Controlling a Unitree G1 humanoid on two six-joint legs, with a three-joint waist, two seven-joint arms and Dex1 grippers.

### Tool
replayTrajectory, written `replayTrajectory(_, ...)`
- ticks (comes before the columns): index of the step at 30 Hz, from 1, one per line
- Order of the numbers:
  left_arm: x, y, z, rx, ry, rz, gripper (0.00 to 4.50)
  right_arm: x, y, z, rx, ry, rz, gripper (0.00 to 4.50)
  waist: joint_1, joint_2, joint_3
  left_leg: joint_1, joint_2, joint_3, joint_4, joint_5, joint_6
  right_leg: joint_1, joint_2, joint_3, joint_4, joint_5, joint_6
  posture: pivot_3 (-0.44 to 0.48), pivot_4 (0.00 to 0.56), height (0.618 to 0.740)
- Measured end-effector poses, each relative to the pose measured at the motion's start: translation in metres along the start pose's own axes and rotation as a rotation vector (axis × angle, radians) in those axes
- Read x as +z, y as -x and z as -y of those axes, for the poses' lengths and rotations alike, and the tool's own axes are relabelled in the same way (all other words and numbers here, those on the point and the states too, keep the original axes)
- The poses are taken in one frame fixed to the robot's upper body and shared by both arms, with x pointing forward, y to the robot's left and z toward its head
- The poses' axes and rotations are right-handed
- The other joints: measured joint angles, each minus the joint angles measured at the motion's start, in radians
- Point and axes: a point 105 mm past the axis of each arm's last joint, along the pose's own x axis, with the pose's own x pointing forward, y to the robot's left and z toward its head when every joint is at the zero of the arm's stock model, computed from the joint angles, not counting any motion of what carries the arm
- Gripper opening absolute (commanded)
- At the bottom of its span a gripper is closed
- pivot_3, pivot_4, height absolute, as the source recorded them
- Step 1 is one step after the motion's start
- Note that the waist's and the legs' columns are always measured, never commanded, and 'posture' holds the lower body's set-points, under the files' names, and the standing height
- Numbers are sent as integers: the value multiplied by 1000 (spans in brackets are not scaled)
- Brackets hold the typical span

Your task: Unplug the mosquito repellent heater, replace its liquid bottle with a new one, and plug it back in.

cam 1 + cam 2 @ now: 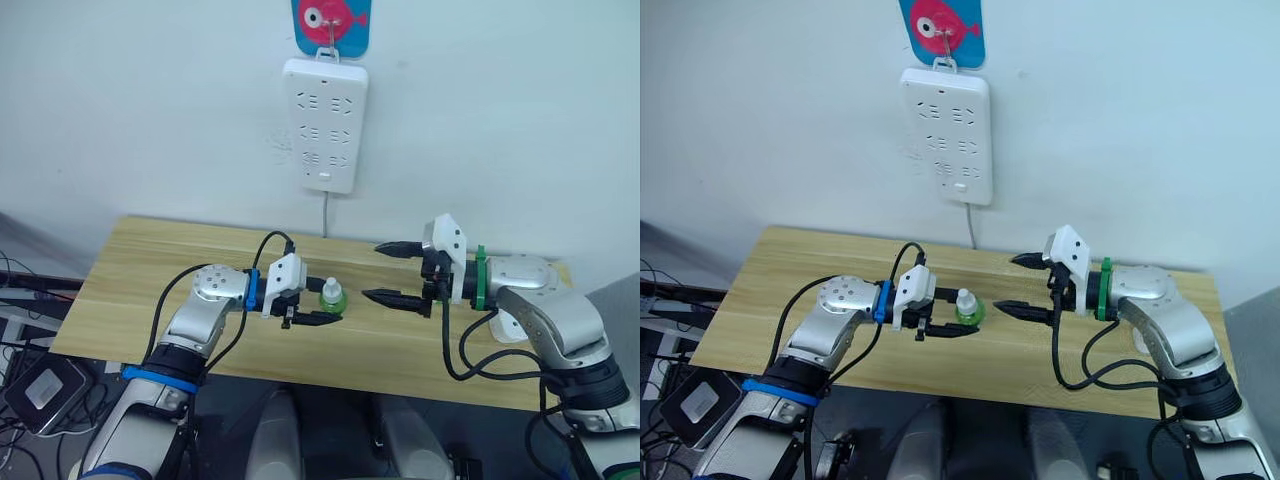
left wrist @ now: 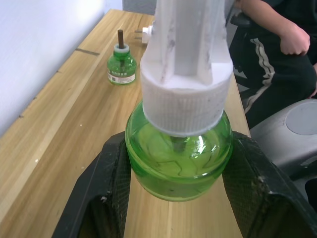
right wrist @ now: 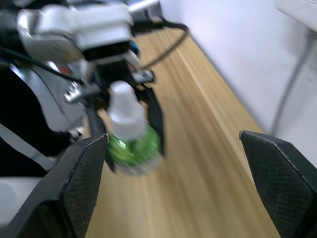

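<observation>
The left claw point(image 1: 318, 319) was clamped on the new one point(image 1: 332, 294), holding it upright just over the desk point(image 1: 150, 270) so the wide-open, empty right claw point(image 1: 392, 272) facing it could twist its cap off.

Gripping the white-capped green bottle point(image 2: 179, 153) between black fingers point(image 2: 106, 193); capless wick bottle point(image 2: 121, 65) well beyond it on the tabletop point(image 2: 64, 124).

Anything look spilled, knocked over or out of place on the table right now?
Nothing stands out. The capped green bottle stands upright between the left gripper's fingers, cap on. The capless bottle with the bare wick stands upright further along the wooden table. No liquid on the wood. The right gripper is open, holding nothing.
</observation>
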Motion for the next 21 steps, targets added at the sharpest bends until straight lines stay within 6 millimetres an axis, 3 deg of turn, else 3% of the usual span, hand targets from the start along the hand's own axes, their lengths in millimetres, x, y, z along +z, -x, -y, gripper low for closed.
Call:
replayTrajectory(5, 1, -1, -1, -1, -1, 5, 2230, 15, -27, -17, 59, -26, 67, 2369, 0, 0, 0, 0, -1, 0, 0, 0, 0, 0, -1, 0, 0, 0, 0, -27, 269, 740)
replayTrajectory(14, -1, -1, -1, -1, 5, 0, 2230, 11, -38, -21, 57, -3, 54, 2369, 3, 0, 0, -1, -1, 0, 0, 0, 0, 0, -1, -1, 0, 0, 0, -24, 270, 740)
replayTrajectory(17, -1, -2, -1, -2, 5, 1, 2230, 8, -38, -19, 49, 11, 45, 1728, 3, 0, 0, -1, -1, 0, 0, 0, 0, 0, -1, -1, 0, 0, 0, -24, 270, 740)
replayTrajectory(21, 0, -2, -1, -3, 5, 3, 2230, 5, -39, -17, 42, 17, 36, 285, 3, 0, 0, -1, -1, 0, 0, 0, 0, 0, -1, -1, 0, 0, 0, -26, 272, 740)
